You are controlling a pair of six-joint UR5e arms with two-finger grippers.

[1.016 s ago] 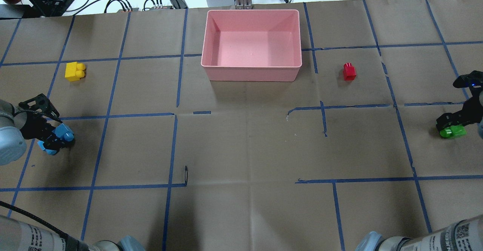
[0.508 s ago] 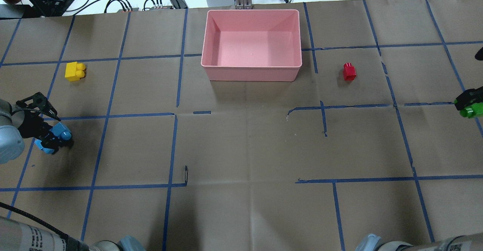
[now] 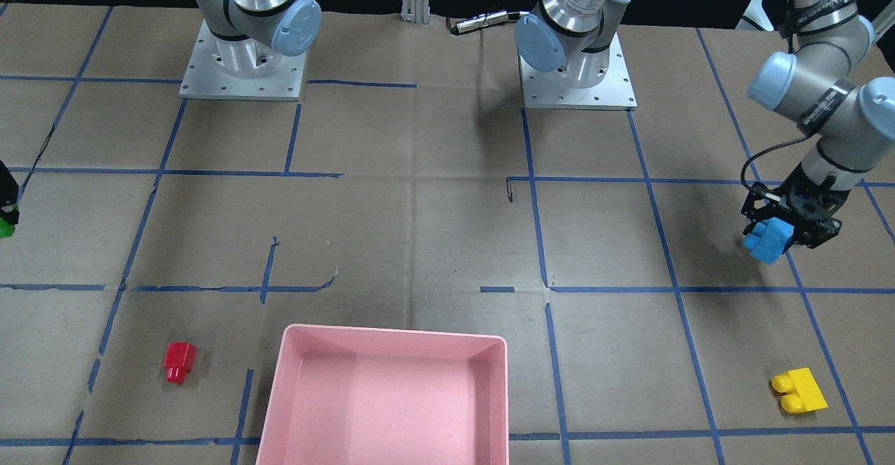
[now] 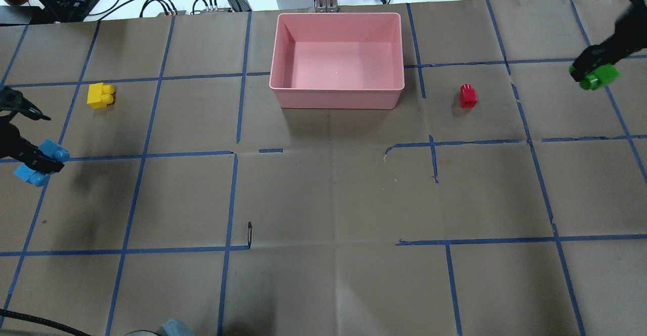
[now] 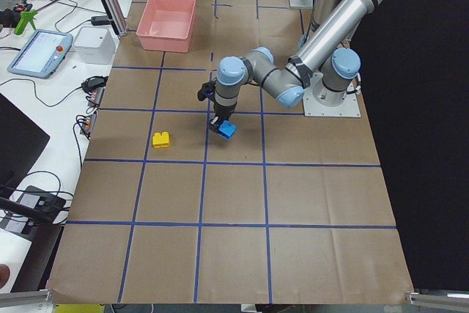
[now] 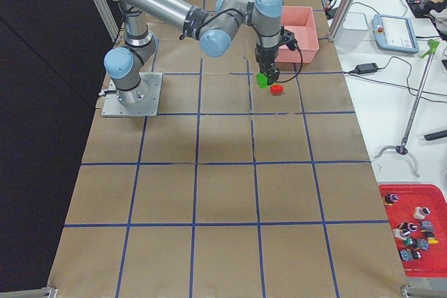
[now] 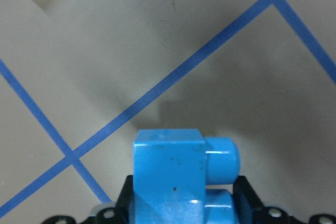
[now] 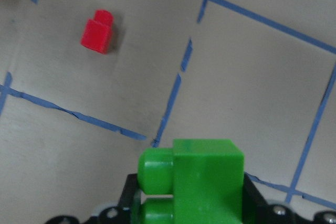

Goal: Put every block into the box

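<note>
Overhead exterior view gives you the whole layout. The pink box (image 4: 336, 98) sits at the far middle of the brown paper-covered table (image 4: 323, 199), and nothing lies inside it.

At the left edge you have the left gripper (image 4: 39, 163), its jaws clamped on the blue block (image 4: 51, 150). That block is tilted and hangs over one of the blue tape lines (image 4: 177, 153). Your left wrist camera confirms the hold: the blue block is pinched between the jaws with its studs pointing to that view's right, and its shadow falls on the paper below, so it is off the table.

The yellow block (image 4: 100, 95) lies on the paper farther from the robot than the left gripper, well apart from the box and to its left.

At the far right edge the right gripper (image 4: 594, 75) has its jaws closed around the green block (image 4: 604, 76). The right wrist camera shows that block gripped with its studs to that view's left. It looks raised above the paper, though you can't be sure of that from these angles.

The red block (image 4: 468, 96) rests on the table to the right of the box, near it but not touching, between the box and the right gripper.
</note>
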